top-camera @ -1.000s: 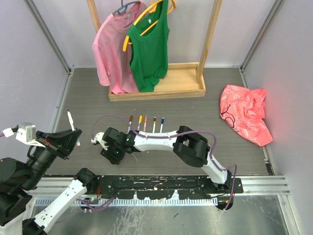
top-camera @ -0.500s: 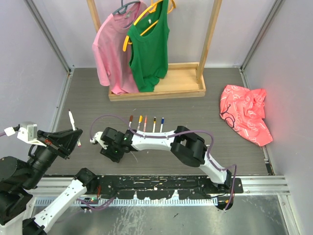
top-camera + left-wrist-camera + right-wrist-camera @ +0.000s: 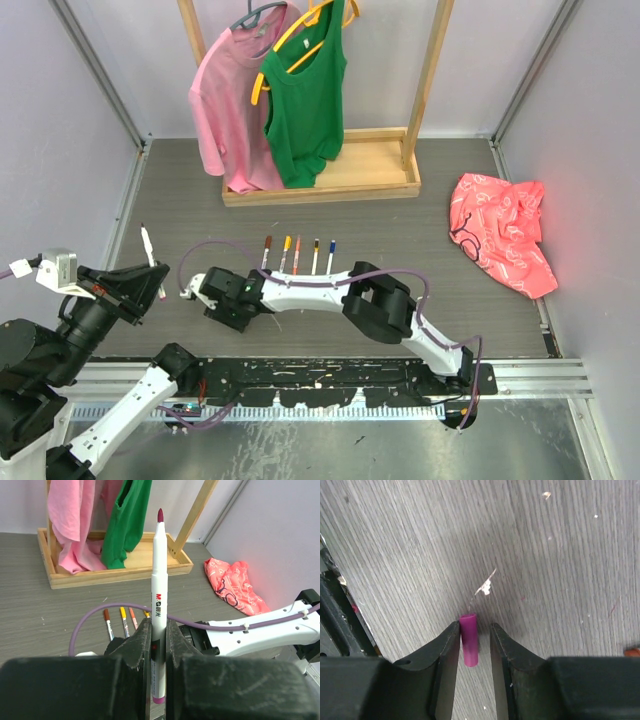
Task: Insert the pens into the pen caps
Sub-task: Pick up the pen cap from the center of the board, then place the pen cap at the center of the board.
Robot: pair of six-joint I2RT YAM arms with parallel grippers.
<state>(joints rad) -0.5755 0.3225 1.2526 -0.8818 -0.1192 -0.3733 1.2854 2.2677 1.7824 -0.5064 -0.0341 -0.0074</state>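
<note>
Overhead view of a grey wood-grain tabletop [image 3: 420, 220] with two robot arms mounted at the bottom edge.

The left arm sits folded in the lower left of the frame, its forearm raised and angled toward the centre. The left pincer [image 3: 140, 290] is clamped on the lower barrel of a white marker pen [image 3: 147, 245], which stands upright. In the left wrist view the pen [image 3: 159, 575] rises between the closed fingers [image 3: 140, 642] with its uncapped dark red tip at the top and a pink end below.

The right arm reaches from its base at lower right in a long low line across to the left, elbow bent near the centre, with a purple cable [image 3: 215, 245] looping over it. The right pincer [image 3: 222, 305] points down at the tabletop. In the right wrist view a magenta cap [image 3: 468, 640] lies between its fingers [image 3: 445, 652], which are narrowly parted; a thin strip of tabletop shows between the cap and the finger on the right of the frame.

A row of five pens [image 3: 298, 253] lies just above the right arm, at centre frame.
</note>
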